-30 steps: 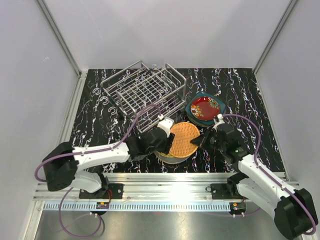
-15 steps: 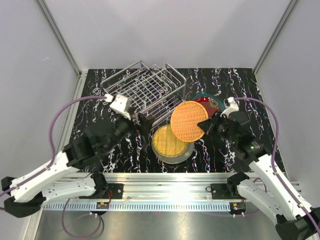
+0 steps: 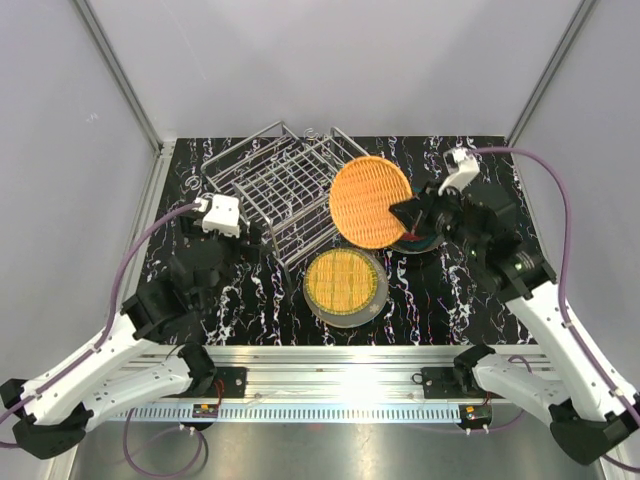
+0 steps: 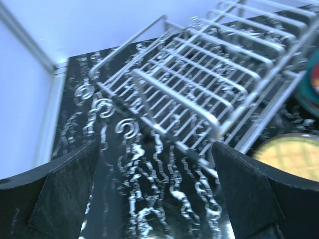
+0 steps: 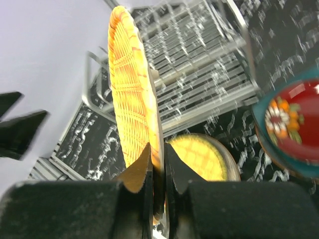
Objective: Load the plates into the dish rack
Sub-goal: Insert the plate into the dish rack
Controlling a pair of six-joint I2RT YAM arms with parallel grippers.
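My right gripper (image 3: 405, 213) (image 5: 157, 149) is shut on the rim of an orange woven plate (image 3: 370, 200) (image 5: 132, 94). It holds the plate on edge in the air, at the right end of the silver wire dish rack (image 3: 285, 185) (image 5: 199, 59) (image 4: 199, 89). A second, yellow woven plate (image 3: 345, 283) (image 5: 199, 157) (image 4: 289, 154) lies on a grey plate on the table below. A red patterned plate (image 5: 294, 124) lies on a teal plate (image 5: 261, 127) to the right. My left gripper (image 3: 200, 240) (image 4: 154, 149) is open and empty, left of the rack.
The black marbled table (image 3: 450, 300) ends at white walls on both sides and at the back. The metal rail (image 3: 330, 360) with the arm bases runs along the near edge. The rack sits askew at the back left.
My right gripper has lifted the orange woven plate off the stack and carried it up toward the rack. My left arm has pulled back to the left, away from the stack.
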